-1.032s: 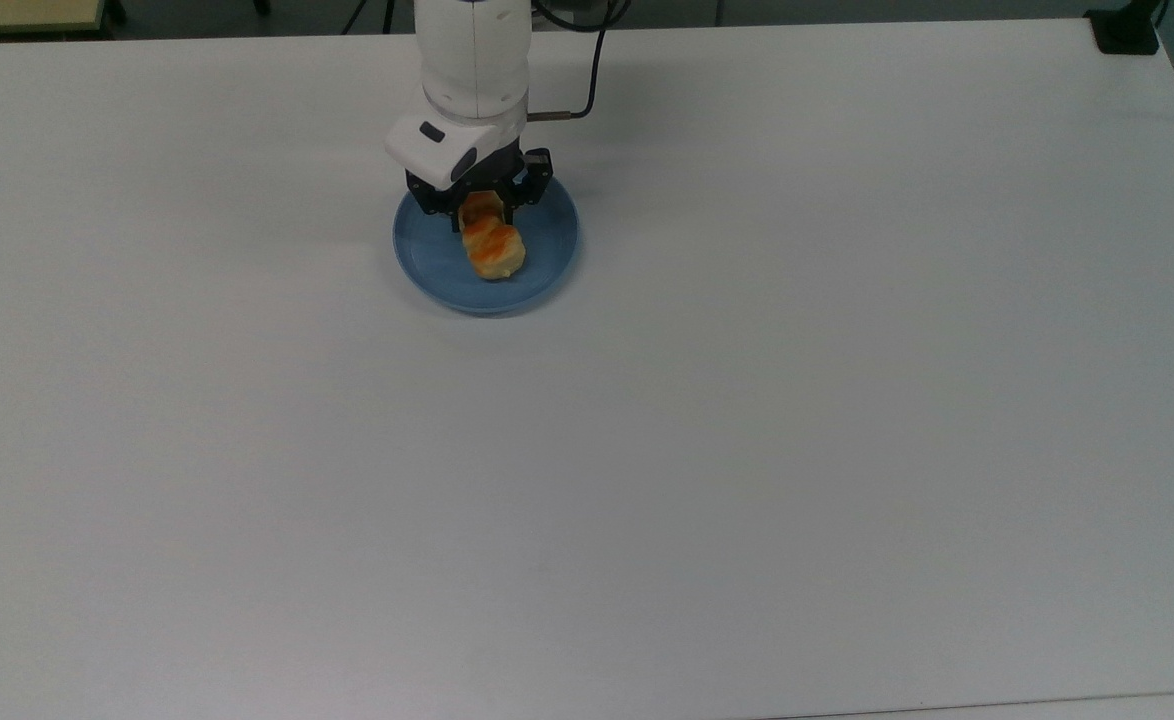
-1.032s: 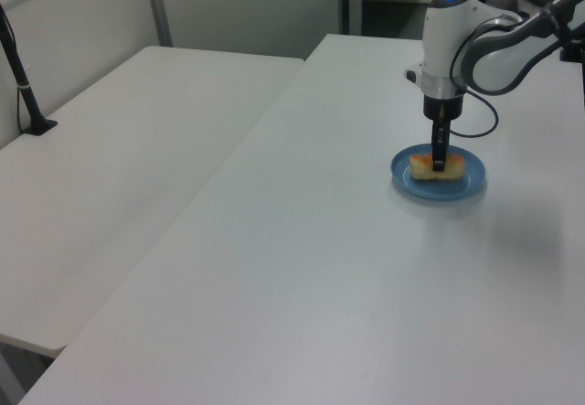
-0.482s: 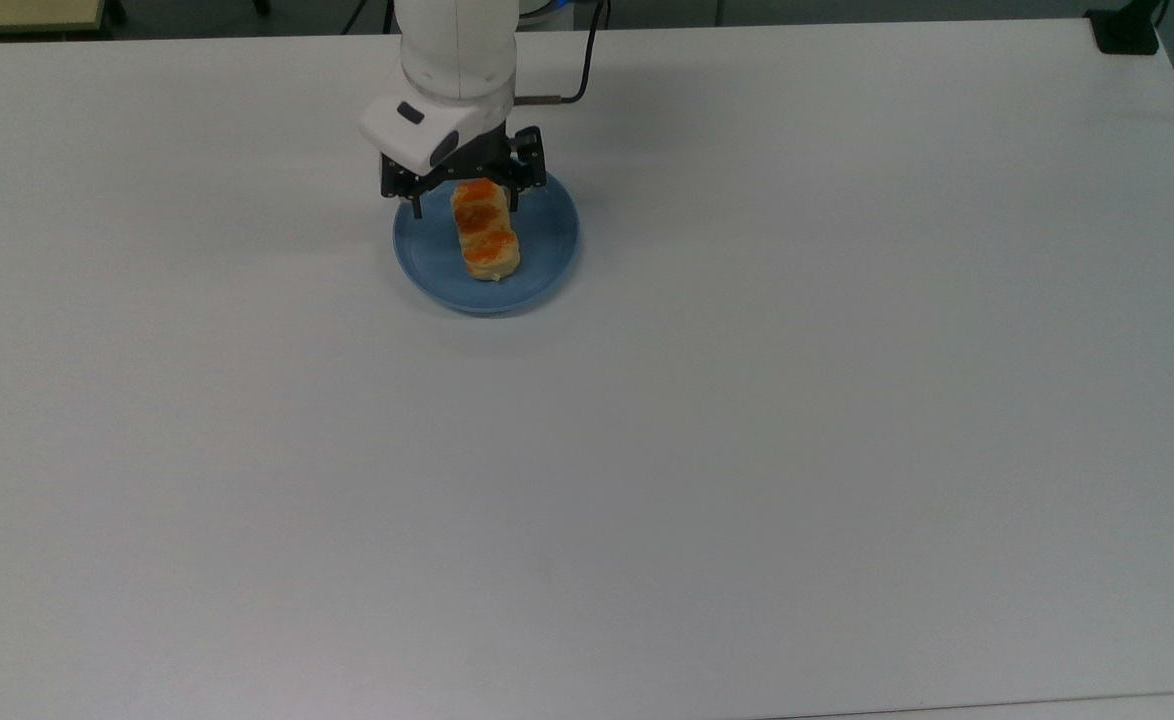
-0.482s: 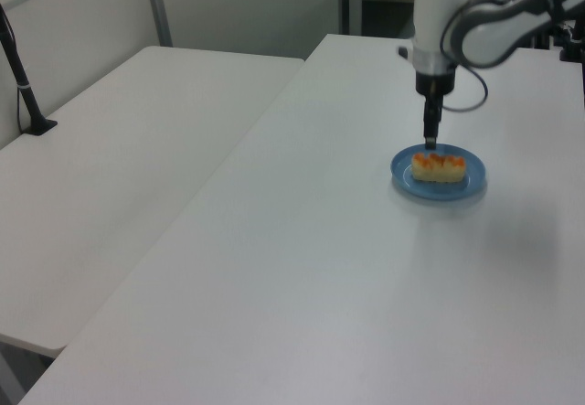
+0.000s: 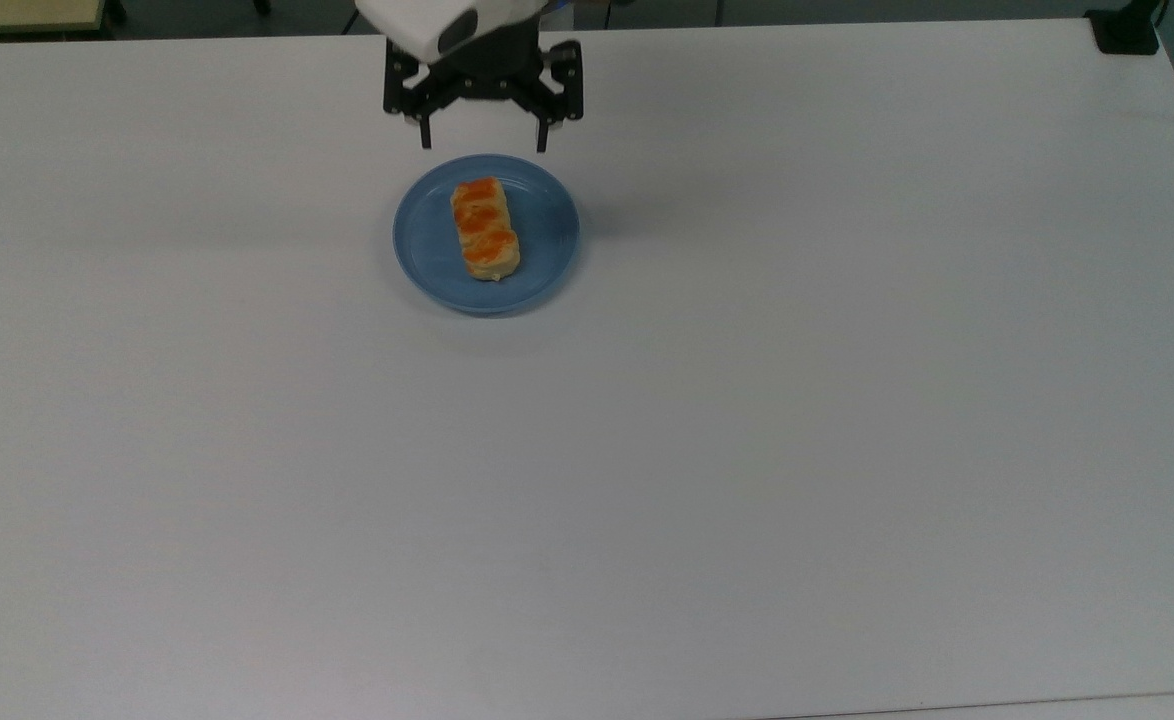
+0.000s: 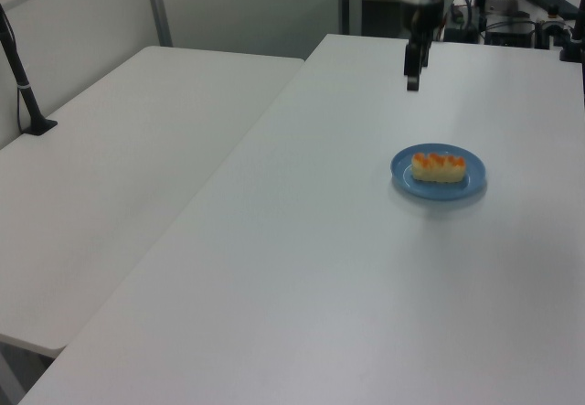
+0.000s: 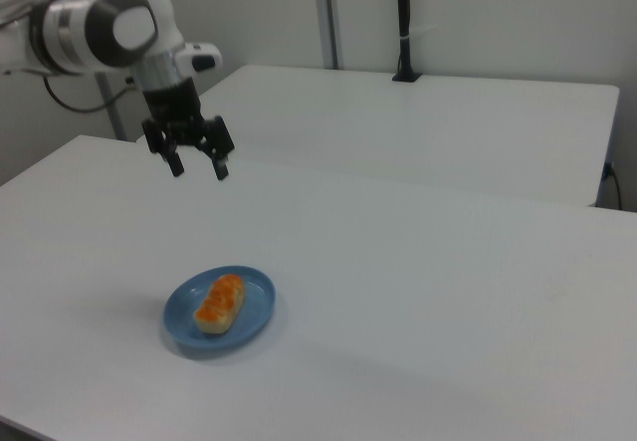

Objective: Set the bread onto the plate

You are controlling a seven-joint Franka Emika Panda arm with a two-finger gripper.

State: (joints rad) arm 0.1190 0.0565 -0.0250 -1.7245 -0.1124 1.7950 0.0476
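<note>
Glossy round blue plate [image 5: 547,255] holds the oblong orange-glazed bread [image 5: 485,228].

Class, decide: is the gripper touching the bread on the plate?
Apart. The right view shows the open gripper raised well above the bread, which lies alone on the plate.

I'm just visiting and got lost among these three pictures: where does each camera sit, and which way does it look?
Top view: high above the table, looking down at the bread on the plate; the open hand shows at the top edge.
Left view: beside the table, looking along it; the hand hangs beyond the plate.
Right view: the opposite side, looking across; arm and hand show.
All three share plate and bread.
</note>
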